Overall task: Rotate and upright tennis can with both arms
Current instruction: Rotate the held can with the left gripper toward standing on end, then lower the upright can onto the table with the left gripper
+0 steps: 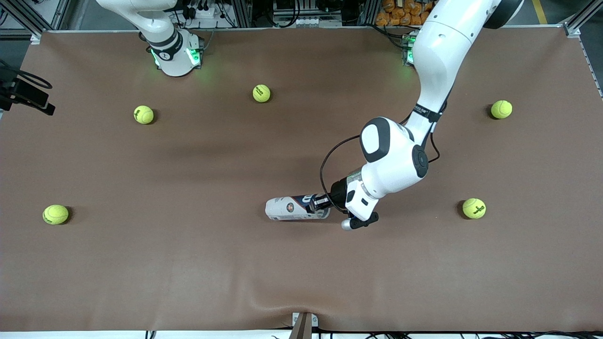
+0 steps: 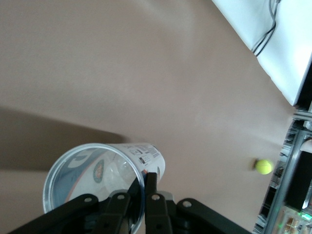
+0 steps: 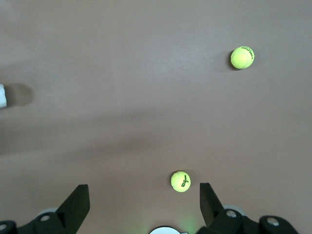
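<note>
The can [image 1: 297, 209] is held on its side at the brown table [image 1: 188, 263], about midway between the 2 arms' ends and nearer the front camera than the arm bases, its white closed end toward the right arm's end and its open silvery-rimmed mouth toward the left arm's end. The left arm [image 1: 438, 70] reaches down from its base to that mouth, and the left gripper [image 1: 320, 203] has its 2 fingers pinched tight on the rim of the can; in the left wrist view the can [image 2: 105, 173] shows as a clear tube with its open mouth facing the camera, 1 finger [image 2: 152, 195] lying along the outside of the wall and the other inside the mouth, the wall squeezed between them. The can is tilted in that view, though whether it is lifted off the cloth I cannot tell. The right arm [image 1: 160, 33] waits near its own base, its hand visible from the front; the right wrist view shows the right gripper [image 3: 145, 202] with its fingers spread wide apart, holding nothing, over bare table with 2 balls below, 1 ball [image 3: 181, 181] between the fingertips' line of sight and another [image 3: 242, 57] well apart from it. From the front, 5 yellow balls lie scattered, among them 1 ball [image 1: 474, 208] toward the left arm's end beside the left gripper's wrist and 1 ball [image 1: 261, 93] between the 2 bases.
</note>
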Robot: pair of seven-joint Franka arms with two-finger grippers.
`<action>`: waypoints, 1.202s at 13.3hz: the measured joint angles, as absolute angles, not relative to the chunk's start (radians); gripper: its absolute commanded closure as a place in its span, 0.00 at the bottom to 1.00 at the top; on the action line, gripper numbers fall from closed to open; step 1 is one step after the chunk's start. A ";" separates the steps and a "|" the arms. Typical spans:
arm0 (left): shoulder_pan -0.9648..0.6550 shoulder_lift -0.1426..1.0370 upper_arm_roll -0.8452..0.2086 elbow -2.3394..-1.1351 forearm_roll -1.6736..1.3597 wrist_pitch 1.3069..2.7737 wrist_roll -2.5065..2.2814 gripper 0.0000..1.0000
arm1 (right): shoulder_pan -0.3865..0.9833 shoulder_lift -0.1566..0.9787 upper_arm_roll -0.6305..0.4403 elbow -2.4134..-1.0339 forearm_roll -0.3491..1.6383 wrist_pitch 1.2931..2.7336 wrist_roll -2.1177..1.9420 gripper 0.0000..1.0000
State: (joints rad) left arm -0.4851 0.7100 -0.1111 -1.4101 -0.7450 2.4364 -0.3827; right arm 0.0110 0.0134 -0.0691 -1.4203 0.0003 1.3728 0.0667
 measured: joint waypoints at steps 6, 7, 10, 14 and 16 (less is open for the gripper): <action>-0.560 0.641 -0.075 -1.307 -0.537 2.293 -0.673 1.00 | 0.011 0.013 -0.067 -1.422 0.000 1.373 0.067 0.00; -0.560 0.644 -0.074 -1.310 -0.531 2.293 -0.673 1.00 | 0.011 0.013 -0.067 -1.422 0.000 1.373 0.067 0.00; -0.596 0.646 -0.075 -1.312 -0.472 2.290 -0.675 1.00 | 0.011 0.013 -0.067 -1.422 0.000 1.374 0.067 0.00; -0.692 0.647 -0.074 -1.312 -0.195 2.290 -0.826 1.00 | 0.011 0.013 -0.067 -1.422 0.000 1.375 0.067 0.00; -0.728 0.648 -0.073 -1.312 -0.052 2.290 -0.884 1.00 | 0.011 0.013 -0.067 -1.422 0.000 1.375 0.067 0.00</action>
